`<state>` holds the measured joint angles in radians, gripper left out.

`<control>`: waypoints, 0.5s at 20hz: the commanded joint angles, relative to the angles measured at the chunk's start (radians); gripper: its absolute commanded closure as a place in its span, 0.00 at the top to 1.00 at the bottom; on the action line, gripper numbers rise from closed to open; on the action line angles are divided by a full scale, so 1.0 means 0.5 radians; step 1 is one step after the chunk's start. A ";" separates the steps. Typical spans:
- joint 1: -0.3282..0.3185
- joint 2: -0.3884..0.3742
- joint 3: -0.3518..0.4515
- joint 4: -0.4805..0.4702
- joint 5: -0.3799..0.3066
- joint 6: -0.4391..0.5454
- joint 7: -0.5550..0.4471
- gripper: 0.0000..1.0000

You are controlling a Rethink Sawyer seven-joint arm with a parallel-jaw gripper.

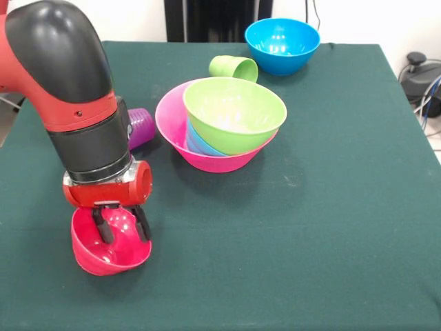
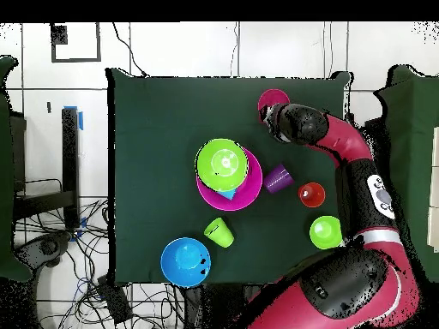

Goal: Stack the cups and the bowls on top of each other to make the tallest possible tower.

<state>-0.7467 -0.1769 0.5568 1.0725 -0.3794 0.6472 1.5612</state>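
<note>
Red bowl tilted, gripper fingers straddling its rim.

Glossy smooth plastic green bowl, matt green cloth table

Red and black arm, built of thick rounded segments. Glossy black elbow cap at the top, smooth and bulbous, above a red sleeve with a small dark screw hole. Below that, a matte black cylindrical wrist section ringed by a thin silver band. Red end housing with a rounded lobe on one side. Gripper small, with two slim black fingers under a pale mounting plate. From overhead, alternating red and black casings, with a white oval patch carrying dark buttons on one black link.
</note>
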 commanded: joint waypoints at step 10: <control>0.076 -0.099 0.031 -0.097 -0.101 0.694 -0.508 1.00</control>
<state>-0.7434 -0.1922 0.5568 1.0652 -0.3794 0.8788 1.5612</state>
